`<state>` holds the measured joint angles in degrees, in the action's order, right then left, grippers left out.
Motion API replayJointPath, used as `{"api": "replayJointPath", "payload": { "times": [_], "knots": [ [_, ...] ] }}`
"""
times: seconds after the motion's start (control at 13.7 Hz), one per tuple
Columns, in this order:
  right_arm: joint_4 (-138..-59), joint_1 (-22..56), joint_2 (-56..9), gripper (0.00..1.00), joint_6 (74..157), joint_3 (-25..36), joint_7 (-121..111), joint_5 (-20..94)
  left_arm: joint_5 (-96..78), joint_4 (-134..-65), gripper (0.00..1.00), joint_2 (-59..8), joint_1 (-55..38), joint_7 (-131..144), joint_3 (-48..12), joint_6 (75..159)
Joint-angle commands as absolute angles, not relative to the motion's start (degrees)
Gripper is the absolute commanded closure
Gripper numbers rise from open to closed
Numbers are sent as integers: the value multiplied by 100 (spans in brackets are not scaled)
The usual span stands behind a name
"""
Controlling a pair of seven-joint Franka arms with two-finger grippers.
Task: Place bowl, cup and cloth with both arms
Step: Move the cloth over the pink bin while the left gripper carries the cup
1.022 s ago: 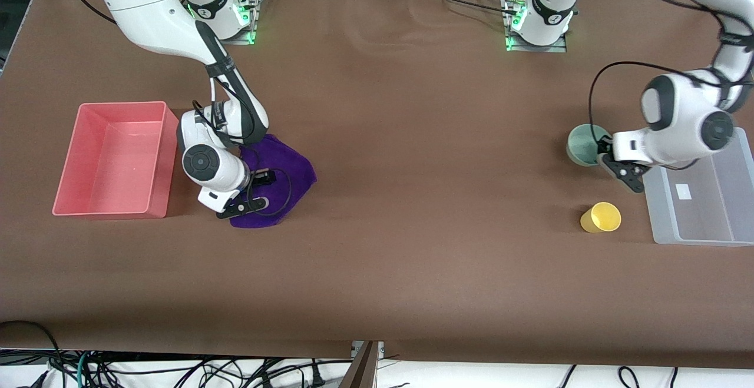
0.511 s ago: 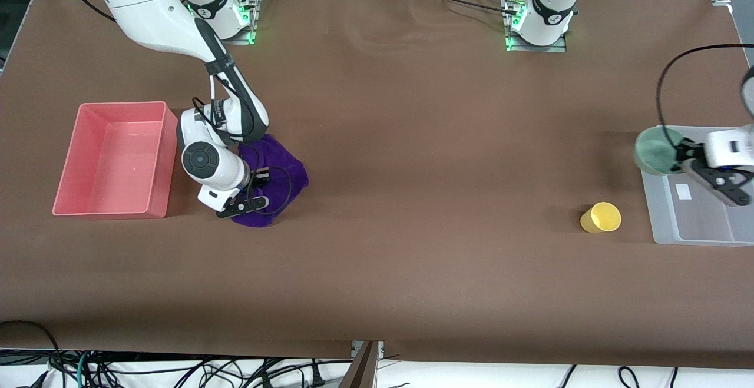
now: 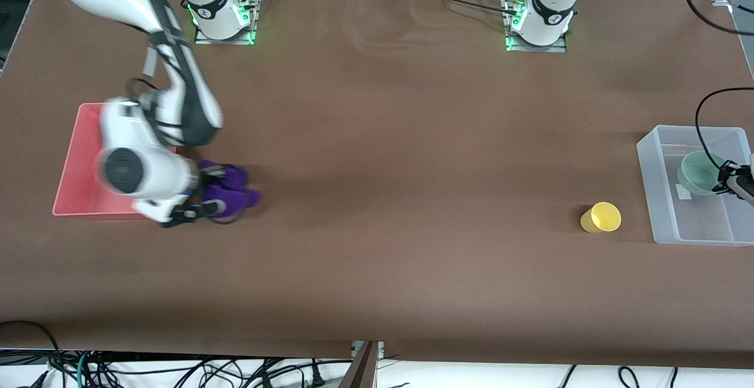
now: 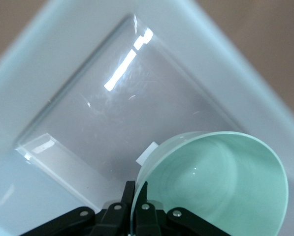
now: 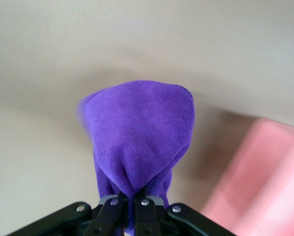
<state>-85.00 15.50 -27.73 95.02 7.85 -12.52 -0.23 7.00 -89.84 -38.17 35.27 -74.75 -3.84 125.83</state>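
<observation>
Left gripper (image 4: 136, 206) pinches the bowl (image 3: 700, 172) rim over the clear bin (image 3: 657, 199), frame right. Right gripper (image 5: 133, 206) clamps the bunched cloth (image 3: 227, 191) beside the pink bin (image 3: 73, 196), frame left. Cup (image 3: 601, 217) stands lower right.

Even overhead light, glare streaks on the clear bin (image 4: 127, 64), motion blur over the right arm (image 3: 135, 164).

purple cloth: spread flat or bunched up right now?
Bunched. The cloth hangs in a gathered fold, pinched shut in the right hand, lifted off the table beside the pink bin.
</observation>
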Motion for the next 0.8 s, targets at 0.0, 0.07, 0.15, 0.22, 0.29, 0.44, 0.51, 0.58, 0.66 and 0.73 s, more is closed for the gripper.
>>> {"api": "replayJointPath", "payload": {
  "times": [0.0,0.07,0.15,0.22,0.29,0.44,0.51,0.58,0.66,0.73],
  "knots": [
    [-7682,1450,-2804,100,7976,1499,-2483,9,642,-8727,98,-4192,3630,-7682,-466,12796],
    [-7682,1433,-2778,100,7859,1886,-3001,-9,624,-8728,56,-4253,3630,-7673,-466,12806],
    [-7777,1424,-2743,100,7857,2290,-3571,-9,589,-8728,1,-4254,3647,-7647,-466,12806],
    [-7883,1354,-2768,100,7901,2598,-4125,0,571,-8684,0,-4202,3639,-7690,-466,12727],
    [-8023,1214,-2795,100,7945,2723,-4461,17,554,-8684,0,-4062,3621,-7682,-509,12613],
    [-8409,941,-2839,100,8216,2742,-4579,-9,536,-8570,0,-3588,3420,-7463,-606,11921],
    [-8663,862,-2839,100,8444,2742,-4657,-9,536,-8465,0,-3386,3306,-7201,-667,11579],
    [-8910,792,-2839,100,8664,2751,-4719,-9,536,-8377,0,-3279,3174,-6798,-703,11236],
    [-9138,721,-2839,100,8884,2760,-4728,26,536,-8280,0,-3209,3008,-6263,-712,10919],
    [-9289,703,-2856,100,9051,2760,-4720,61,536,-8262,0,-3147,2788,-5623,-703,10664]
  ]
}}
